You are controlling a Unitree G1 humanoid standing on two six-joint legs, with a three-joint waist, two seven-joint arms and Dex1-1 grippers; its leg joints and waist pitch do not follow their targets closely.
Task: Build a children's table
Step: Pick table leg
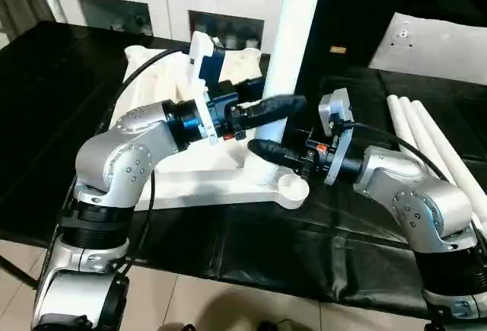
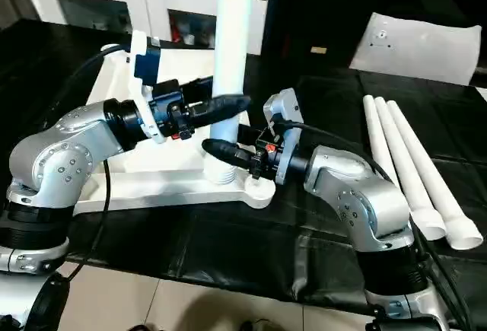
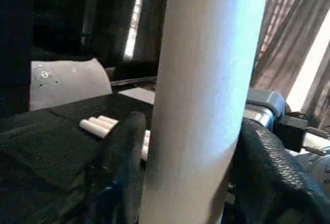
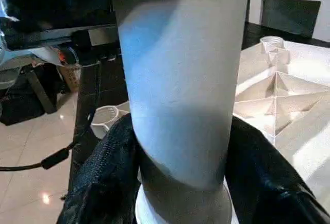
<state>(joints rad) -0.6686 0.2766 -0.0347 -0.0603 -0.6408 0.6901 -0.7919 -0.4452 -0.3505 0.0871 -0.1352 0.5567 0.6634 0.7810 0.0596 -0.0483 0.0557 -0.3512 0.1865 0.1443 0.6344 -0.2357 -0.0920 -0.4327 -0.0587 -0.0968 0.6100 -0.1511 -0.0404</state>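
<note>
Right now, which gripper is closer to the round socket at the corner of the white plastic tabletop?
Right. The right gripper clasps the upright white leg just above the corner socket; the left gripper grips it higher.

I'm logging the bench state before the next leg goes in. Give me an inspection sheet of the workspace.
Surface: black table, dark sheet over it.
Job's things: tabletop lies underside up; one leg stands upright in its near corner socket; three spare legs lie side by side on the robot's right.
Clutter: white chair back at the far right.
Grippers: left gripper and right gripper both closed around the upright leg, left above right.
Cables: black cables run along both forearms.
Surroundings: white cabinets behind; tiled floor below.
</note>
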